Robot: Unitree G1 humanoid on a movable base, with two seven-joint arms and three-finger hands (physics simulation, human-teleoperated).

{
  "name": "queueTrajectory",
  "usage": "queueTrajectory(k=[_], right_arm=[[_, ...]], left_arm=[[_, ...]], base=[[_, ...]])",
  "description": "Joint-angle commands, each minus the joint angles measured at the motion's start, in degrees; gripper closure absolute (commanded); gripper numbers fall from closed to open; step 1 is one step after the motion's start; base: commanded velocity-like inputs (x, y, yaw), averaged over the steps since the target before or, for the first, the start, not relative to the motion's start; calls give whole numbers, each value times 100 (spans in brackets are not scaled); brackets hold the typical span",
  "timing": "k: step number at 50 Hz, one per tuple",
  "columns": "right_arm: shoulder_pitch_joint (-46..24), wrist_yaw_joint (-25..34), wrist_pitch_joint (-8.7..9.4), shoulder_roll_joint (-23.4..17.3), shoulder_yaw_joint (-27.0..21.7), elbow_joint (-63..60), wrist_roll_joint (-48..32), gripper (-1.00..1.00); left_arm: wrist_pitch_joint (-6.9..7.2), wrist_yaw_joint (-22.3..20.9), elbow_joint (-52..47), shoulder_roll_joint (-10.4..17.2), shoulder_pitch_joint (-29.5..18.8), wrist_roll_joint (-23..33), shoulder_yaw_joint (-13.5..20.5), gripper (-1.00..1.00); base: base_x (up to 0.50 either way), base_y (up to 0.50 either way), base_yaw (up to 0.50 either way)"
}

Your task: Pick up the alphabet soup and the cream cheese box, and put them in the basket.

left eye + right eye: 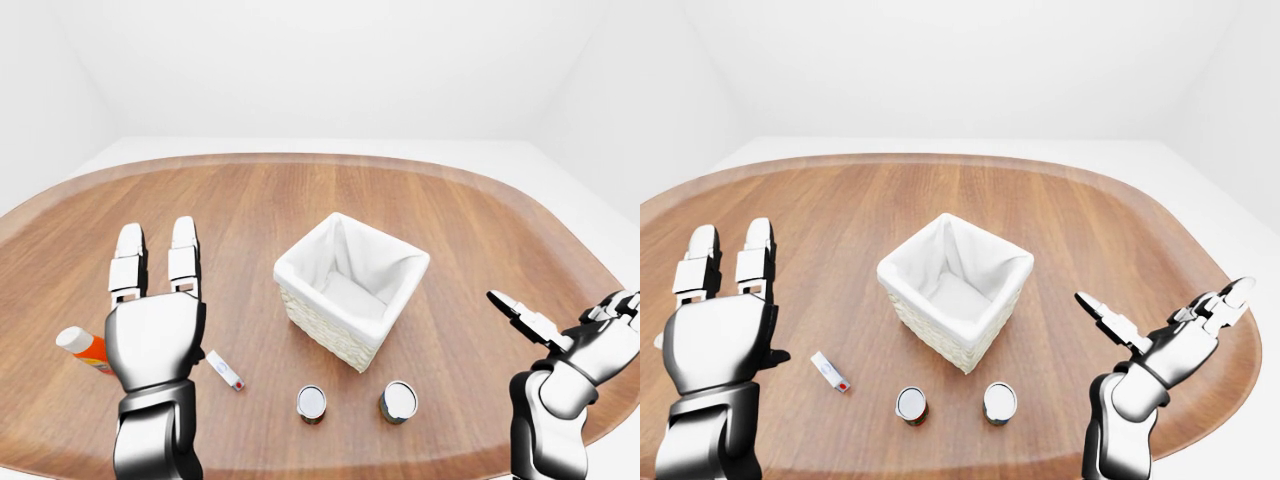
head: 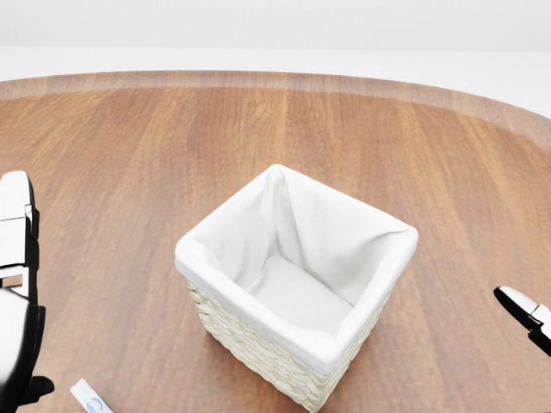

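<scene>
Hovering over the left part of the table (image 1: 300,200), the left hand (image 1: 152,335) is spread, its fingers (image 1: 183,255) straight and pointing to the top of the left-eye view, grasping nothing. Just left of it lies an orange bottle with a white cap (image 1: 84,349) (partly hidden behind the hand), and just right of it a small flat white box (image 1: 225,370) with a red mark, which may be the cream cheese; the label is too small to tell. The right hand (image 1: 1175,340) hangs at the right edge of the table, palm turned sideways, fingers splayed apart and empty.

Between the hands, near the bottom edge, two cans stand upright, side by side but apart: the left can (image 1: 311,403) and the right can (image 1: 398,401). Only their pale lids show clearly, so I cannot tell which is the soup. Just above them in the view sits the basket (image 2: 258,335), woven, square, turned corner-on, with a white cloth lining and nothing inside.

The table is a wide oval of brown wood grain with a slightly paler rim. Around it the floor and walls are plain white, and the walls meet at a corner on the right.
</scene>
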Motion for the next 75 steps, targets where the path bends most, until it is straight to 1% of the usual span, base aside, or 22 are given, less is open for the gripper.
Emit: queueTrajectory(k=[1, 6, 10, 15, 16, 21, 28, 30, 33, 36, 43, 52, 53, 55, 56, 58, 62, 64, 65, 67, 71, 75], right_arm=[[1, 0, 0, 1, 3, 3, -2, -100], [0, 0, 0, 1, 7, 13, -5, -100], [-2, 0, 0, 1, 5, 4, -7, -100], [-1, 0, 0, 0, 7, 9, -10, -100], [2, 0, 0, 1, 8, -1, -12, -100], [-13, 0, 0, -3, 12, 35, -20, -100], [-6, 0, 0, -4, 14, 48, -21, -100], [-13, 0, 0, -8, 14, 82, -19, -100], [-3, 0, 0, -2, 16, 62, -27, -100], [-2, 0, 0, -4, 19, 55, -27, -100], [-9, 0, 0, -4, 24, 56, -43, -100], [-5, 0, 0, -2, 25, 43, -43, -100], [-5, 0, 0, -3, 23, 64, -42, -100], [-1, 0, 0, -2, 27, 34, -44, -100], [4, 0, 0, 1, 27, 10, -45, -100], [-13, 0, 0, -2, 27, 72, -48, -100], [-4, 0, 0, 0, 31, 52, -51, -100], [1, 0, 0, 0, 29, 28, -53, -100], [3, 0, 0, 2, 27, 29, -52, -100], [1, 0, 0, 3, 23, 43, -52, -100], [0, 0, 0, 2, 23, 29, -53, -100], [-10, 0, 0, -4, 21, 55, -55, -100]], left_arm=[[-120, 322, 297, -11, 625, 81, -115, -100], [-192, 438, 423, 11, 785, 35, -148, -100], [-278, 528, 635, 50, 890, -59, -178, -100], [-270, 593, 859, 74, 903, -95, -130, -100], [-295, 634, 942, 96, 920, -61, -153, -100], [-313, 720, 1076, 137, 998, -50, -167, -100], [-392, 814, 1390, 196, 1053, -148, -145, -100], [-412, 946, 1535, 206, 1084, -165, -165, -100], [-499, 1142, 1757, 258, 1177, -268, -193, -100], [-491, 1182, 1940, 289, 1187, -292, -172, -100], [-531, 1311, 2316, 358, 1167, -382, -189, -100], [-493, 1453, 2719, 443, 1088, -445, -319, -100], [-488, 1485, 2892, 469, 1002, -457, -327, -100], [-407, 1535, 3125, 503, 876, -434, -331, -100], [-390, 1560, 3212, 522, 836, -449, -340, -100], [-392, 1636, 3351, 553, 755, -560, -342, -100], [-338, 1743, 3813, 633, 544, -650, -341, -100], [-352, 1787, 4007, 676, 448, -727, -355, -100], [-300, 1843, 4225, 697, 332, -719, -346, -100], [-281, 1901, 4458, 731, 204, -791, -358, -100], [-192, 1959, 4679, 771, 104, -804, -430, -100], [-139, 1968, 4921, 826, -20, -882, -452, -100]], base=[[0, 0, 0], [0, 0, 0], [0, 0, 0], [0, 0, 0], [0, 0, 0], [0, 0, 0], [0, 0, 0], [0, 0, 0], [0, 0, 0], [0, 0, 0], [0, 0, 0], [0, 0, 0], [0, 0, 0], [0, 0, 0], [0, 0, 0], [0, 0, 0], [0, 0, 0], [0, 0, 0], [0, 0, 0], [0, 0, 0], [0, 0, 0], [0, 0, 0]])
